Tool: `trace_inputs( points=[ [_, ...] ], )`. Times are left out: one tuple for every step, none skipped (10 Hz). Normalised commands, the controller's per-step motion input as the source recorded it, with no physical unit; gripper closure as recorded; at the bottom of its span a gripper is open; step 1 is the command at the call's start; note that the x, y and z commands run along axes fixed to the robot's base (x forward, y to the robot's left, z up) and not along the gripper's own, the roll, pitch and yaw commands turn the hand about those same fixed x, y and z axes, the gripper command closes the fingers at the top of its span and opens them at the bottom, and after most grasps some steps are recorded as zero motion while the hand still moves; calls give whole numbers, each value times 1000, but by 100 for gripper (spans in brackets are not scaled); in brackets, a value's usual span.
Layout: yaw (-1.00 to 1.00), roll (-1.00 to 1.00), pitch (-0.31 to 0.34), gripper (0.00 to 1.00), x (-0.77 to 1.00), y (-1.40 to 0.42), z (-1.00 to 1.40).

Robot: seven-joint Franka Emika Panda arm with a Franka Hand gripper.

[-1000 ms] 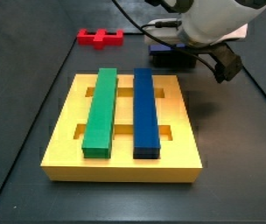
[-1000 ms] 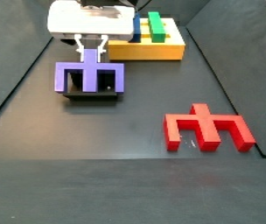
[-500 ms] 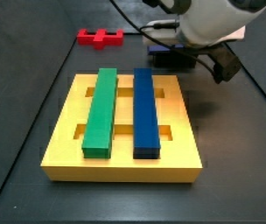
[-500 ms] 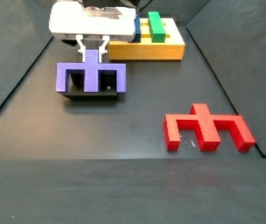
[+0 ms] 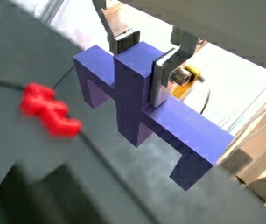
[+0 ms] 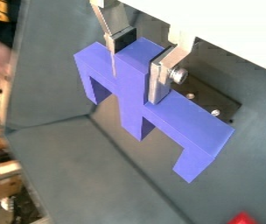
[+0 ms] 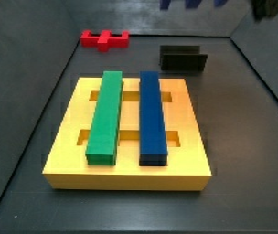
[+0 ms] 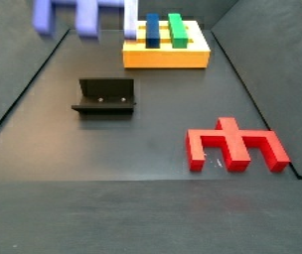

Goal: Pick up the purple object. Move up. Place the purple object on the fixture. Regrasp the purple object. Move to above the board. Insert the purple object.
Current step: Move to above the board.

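In both wrist views the gripper (image 5: 143, 59) is seen with its jaws closed on the raised centre tab of the purple object (image 5: 142, 109), the piece's long axis lying across the jaws, legs pointing away. The red block (image 5: 48, 108) lies on the desk below.

In a side view the purple object (image 8: 84, 15) hangs blurred at the frame's 11 o'clock, well above the empty fixture (image 8: 104, 96). The board (image 8: 166, 52), carrying a green bar (image 8: 177, 29) and a blue bar (image 8: 154, 31), lies at 2 o'clock from the fixture.

In a side view the board (image 7: 69, 151) is well apart, toward 7 o'clock of the fixture (image 7: 185, 60).
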Motion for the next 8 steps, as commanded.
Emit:
trace_inputs(
  points=[
    [-9, -11, 72, 100, -1, -23, 1400],
    [-1, -11, 84, 100, 11, -14, 780],
    [14, 2, 93, 100, 30, -3, 379],
    [33, 24, 104, 100, 43, -16, 177],
    [-80, -1000, 104, 100, -995, -1400, 275],
    [-77, -1000, 104, 100, -1002, -1400, 258],
    [-65, -1000, 80, 100, -1106, -1400, 295],
    [-59, -1000, 81, 100, -1133, -1400, 278]
  ],
)
